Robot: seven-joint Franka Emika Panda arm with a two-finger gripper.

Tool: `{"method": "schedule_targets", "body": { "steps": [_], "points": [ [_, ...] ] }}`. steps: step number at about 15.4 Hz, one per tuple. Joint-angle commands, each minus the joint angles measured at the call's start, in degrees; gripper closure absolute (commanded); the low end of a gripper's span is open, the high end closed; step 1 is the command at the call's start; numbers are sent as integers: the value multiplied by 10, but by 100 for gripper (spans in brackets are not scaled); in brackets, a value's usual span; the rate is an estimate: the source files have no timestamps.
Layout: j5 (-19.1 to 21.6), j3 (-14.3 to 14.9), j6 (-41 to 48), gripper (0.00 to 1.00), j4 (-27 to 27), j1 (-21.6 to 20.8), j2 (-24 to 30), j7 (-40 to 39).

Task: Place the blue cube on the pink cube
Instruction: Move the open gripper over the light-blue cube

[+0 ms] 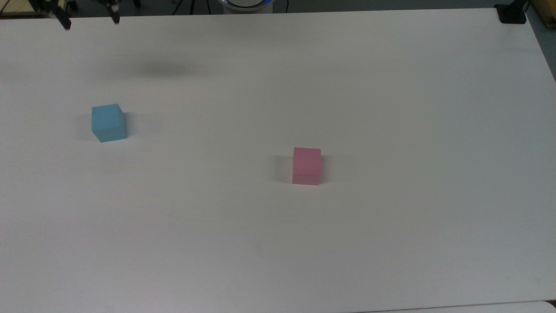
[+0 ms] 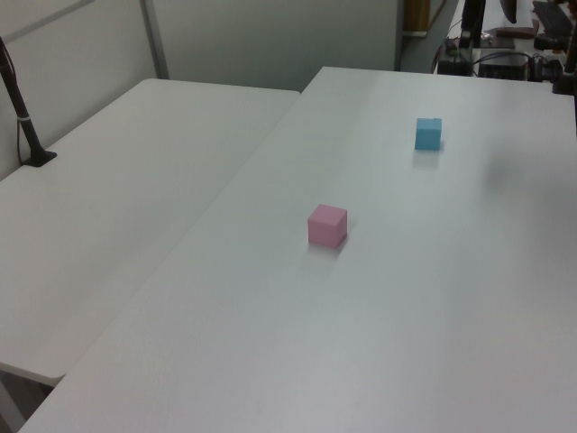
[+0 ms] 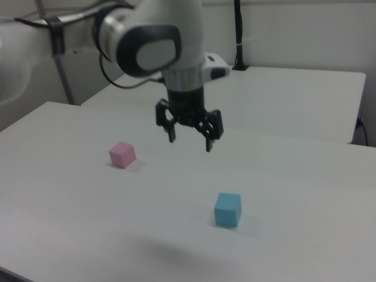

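Your white bench (image 1: 391,108) is matte and bare apart from two cubes; in the left view a second white table (image 2: 135,180) butts against it, with grey partition walls behind and a black pole clamped at the left view's left edge. The blue cube (image 1: 108,123) sits flat on the bench toward the top view's left, and the pink cube (image 1: 307,165) rests near the middle, well apart from it. In the right view the white arm (image 3: 153,44) reaches in from the upper left, wrist pointing straight down, and the tool (image 3: 190,140) hangs above the bench with its black fingers (image 3: 171,133) spread wide and empty, up behind the blue cube (image 3: 227,210), touching nothing.
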State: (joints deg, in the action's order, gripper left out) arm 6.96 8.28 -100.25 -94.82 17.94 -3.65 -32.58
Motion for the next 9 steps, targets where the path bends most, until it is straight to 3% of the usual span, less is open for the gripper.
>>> {"method": "schedule_targets", "body": {
  "steps": [1, 5, 9],
  "points": [
    [10, 1, -69, 0, -18, -5, -42, -4],
    [8, -1, -159, 0, -41, -6, -85, -1],
    [-3, -1, -195, 0, -41, -6, -119, 10]
  ]
}}
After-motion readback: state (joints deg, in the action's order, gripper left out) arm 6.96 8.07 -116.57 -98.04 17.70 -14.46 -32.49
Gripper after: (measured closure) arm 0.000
